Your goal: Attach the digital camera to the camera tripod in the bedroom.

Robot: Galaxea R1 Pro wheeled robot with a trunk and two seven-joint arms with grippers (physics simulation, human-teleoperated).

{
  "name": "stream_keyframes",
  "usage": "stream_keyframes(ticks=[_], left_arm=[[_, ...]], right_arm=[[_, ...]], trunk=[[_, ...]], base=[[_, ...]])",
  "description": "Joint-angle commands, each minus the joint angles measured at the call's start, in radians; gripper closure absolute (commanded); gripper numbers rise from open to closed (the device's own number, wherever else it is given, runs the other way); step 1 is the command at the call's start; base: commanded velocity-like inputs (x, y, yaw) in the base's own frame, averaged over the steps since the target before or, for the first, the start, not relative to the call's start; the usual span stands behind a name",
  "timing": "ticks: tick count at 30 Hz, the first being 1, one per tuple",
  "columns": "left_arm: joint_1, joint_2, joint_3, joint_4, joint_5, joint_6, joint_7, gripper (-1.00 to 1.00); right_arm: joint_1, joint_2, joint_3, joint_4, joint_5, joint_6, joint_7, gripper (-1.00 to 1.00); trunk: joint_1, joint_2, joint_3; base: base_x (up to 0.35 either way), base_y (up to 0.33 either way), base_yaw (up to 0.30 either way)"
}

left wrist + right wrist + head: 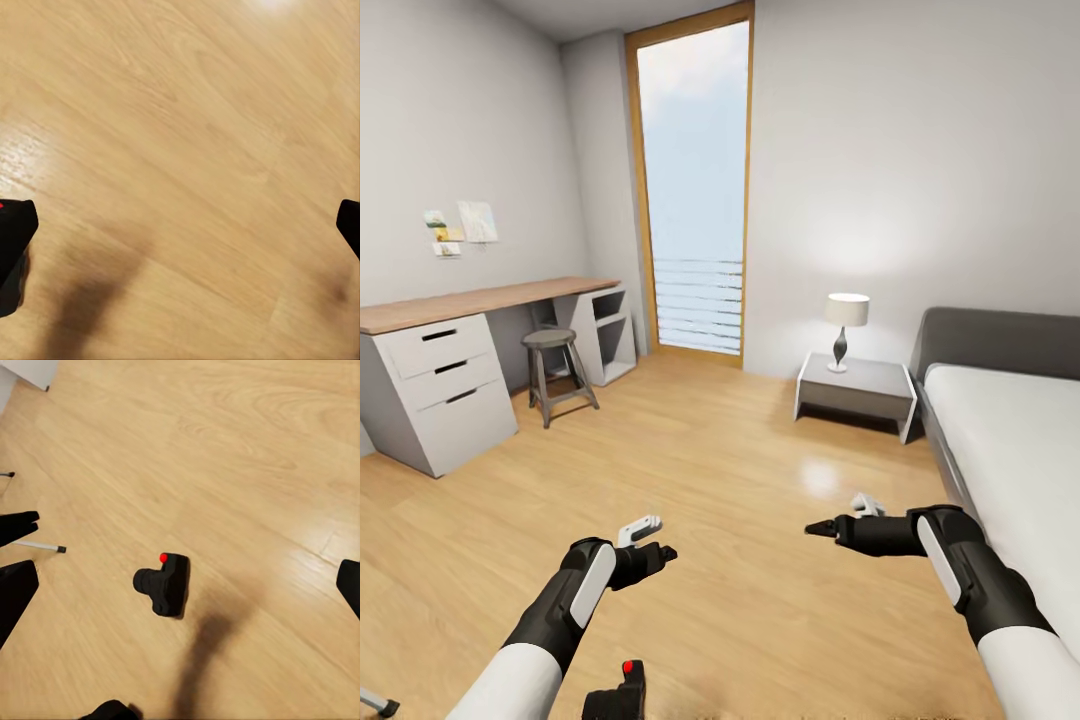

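Observation:
The digital camera (614,692) lies on the light wood floor at the bottom of the head view, between my arms, its red button on top. In the right wrist view the camera (163,583) sits on the floor well below the open right gripper, clear of both fingers. A thin silver tripod leg with a black foot (43,546) lies nearby on the floor, and another foot (380,706) shows at the head view's lower left corner. The rest of the tripod is out of view. My left gripper (646,542) and right gripper (842,522) hover open and empty above the floor.
A wood-topped white desk (450,300) with drawers and a grey stool (556,372) stand at the left. A tall window (695,190) is at the back, with a nightstand (857,388) and lamp (845,325) beside the bed (1010,430) on the right.

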Motion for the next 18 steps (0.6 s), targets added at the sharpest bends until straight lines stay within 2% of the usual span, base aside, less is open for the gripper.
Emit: stream_keyframes(ticks=[1,13,18], left_arm=[[0.000,-0.001,0.003,-0.001,0.011,0.005,0.008,-1.00],[0.000,-0.001,0.003,-0.001,0.011,0.005,0.009,-1.00],[0.000,-0.001,0.003,-0.002,0.011,0.005,0.009,-1.00]], right_arm=[[0.000,0.000,-0.001,0.001,-0.004,0.003,0.004,-1.00],[-0.001,-0.003,0.000,0.008,0.011,-0.011,0.031,-1.00],[-0.001,-0.005,0.000,0.010,0.010,-0.011,0.033,-1.00]], trunk=[[0.004,-0.008,-0.004],[0.050,-0.092,-0.042],[0.052,-0.093,-0.061]], base=[[0.000,0.000,0.000],[0.000,0.000,0.000],[0.000,0.000,0.000]])
